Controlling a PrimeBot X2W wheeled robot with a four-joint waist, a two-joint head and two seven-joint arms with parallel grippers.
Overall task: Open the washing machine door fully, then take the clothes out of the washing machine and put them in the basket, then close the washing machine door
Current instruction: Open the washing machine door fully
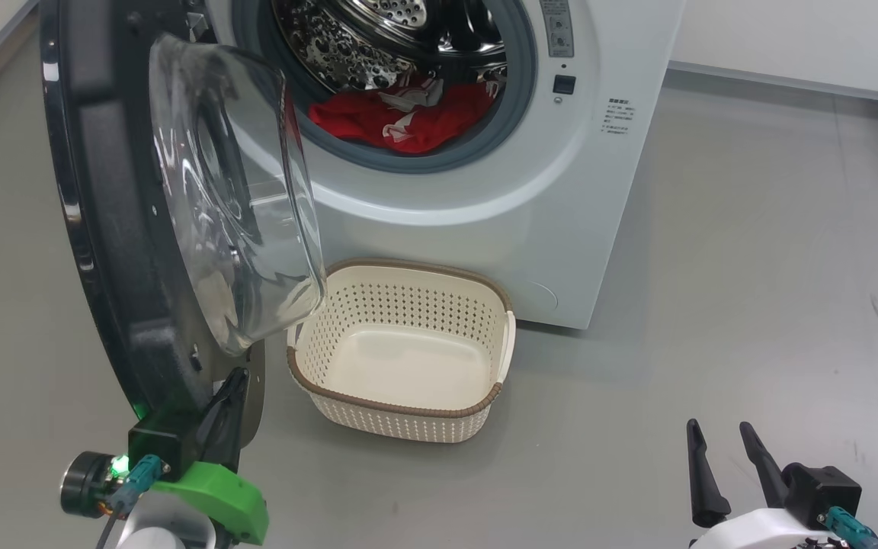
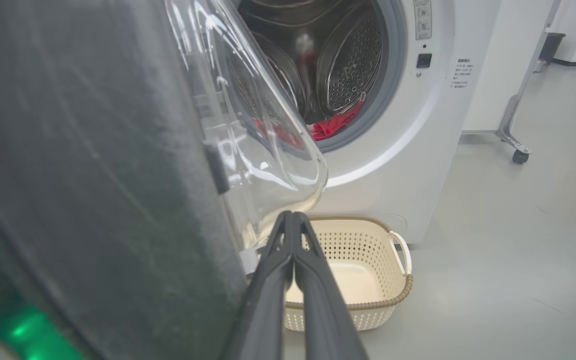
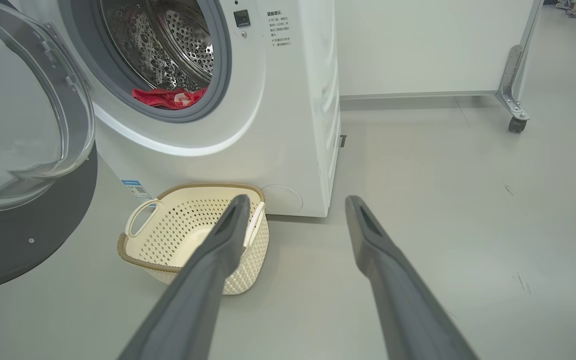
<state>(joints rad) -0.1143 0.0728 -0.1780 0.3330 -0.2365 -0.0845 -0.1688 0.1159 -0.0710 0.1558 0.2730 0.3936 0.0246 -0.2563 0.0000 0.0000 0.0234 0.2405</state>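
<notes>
Washing machine (image 1: 485,198) with door (image 1: 104,229) swung open; red clothes (image 1: 401,118) in drum; empty cream basket (image 1: 408,415) on floor before it.

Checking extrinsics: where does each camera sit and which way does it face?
Head view: high, facing forward and down at washing machine, open door, basket; left jaws lower left, right jaws lower right.
Left wrist view: beside the door, facing along shut left jaws toward the basket.
Right wrist view: low, facing along open right jaws over floor beside the basket.
Shared: all three show red clothes in the drum.
</notes>
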